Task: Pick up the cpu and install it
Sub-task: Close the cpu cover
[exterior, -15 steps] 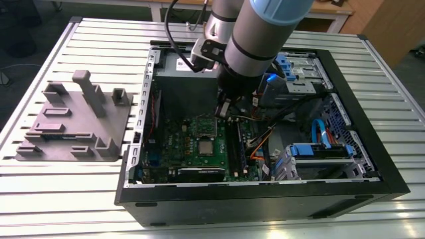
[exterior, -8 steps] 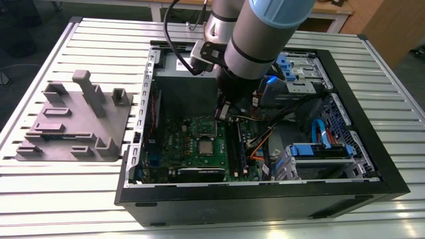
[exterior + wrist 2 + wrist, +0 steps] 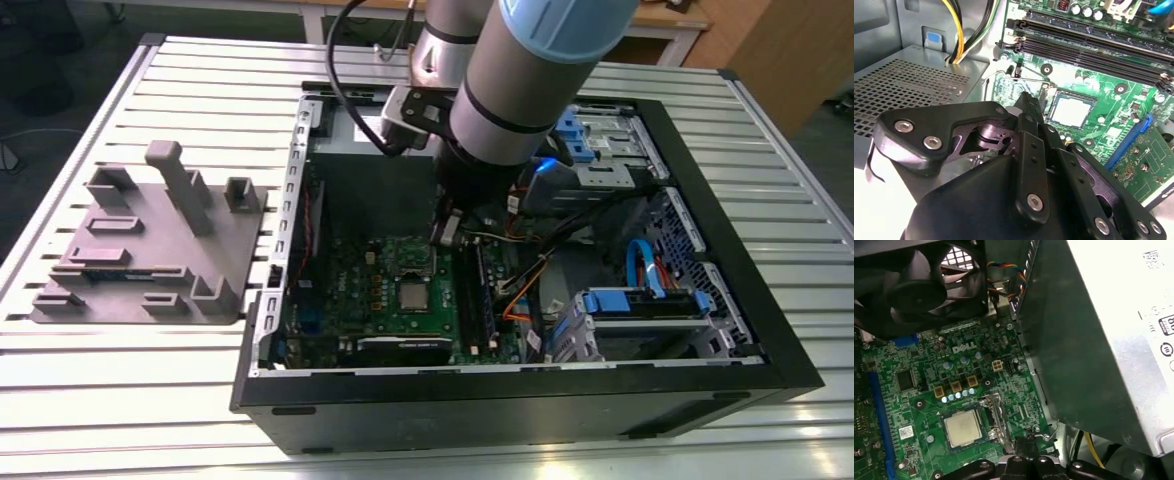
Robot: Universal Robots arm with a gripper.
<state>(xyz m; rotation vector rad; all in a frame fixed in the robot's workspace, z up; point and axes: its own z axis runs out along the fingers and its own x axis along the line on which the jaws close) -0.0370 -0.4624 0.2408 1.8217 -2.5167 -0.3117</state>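
Looking first at the exterior view, we saw the arm reaching down into the open computer case [image 3: 747,250] on the slatted table [image 3: 120,380], with the gripper [image 3: 446,232] low over the green motherboard [image 3: 387,300]. The cpu [image 3: 415,295] lay flat in its socket near the middle of the board, just beside and below the gripper tip, not touching it. A grey fixture tray [image 3: 147,250] sat on the table well apart, toward the exterior view's left.

Moving to the second wrist view, we had the gripper [image 3: 1026,102] large in the foreground, its two fingers [image 3: 1029,112] pressed together into one narrow black tip with nothing between them. The cpu [image 3: 1070,110] showed silvery in the socket just beside that tip; the thin wire latch lever [image 3: 1024,78] stood loose close by, and the memory slots [image 3: 1089,47] ran beyond it.

Turning to the first wrist view, we found the cpu [image 3: 961,427] seated square in the socket, the socket's metal frame [image 3: 996,417] swung open beside it, the fan [image 3: 914,290] further off, and the big grey power supply [image 3: 1114,355] alongside. The gripper [image 3: 1024,447] tip sat by the frame's end.

We judged the chip already placed — the carrying part looked done — while the socket was not yet clamped shut.
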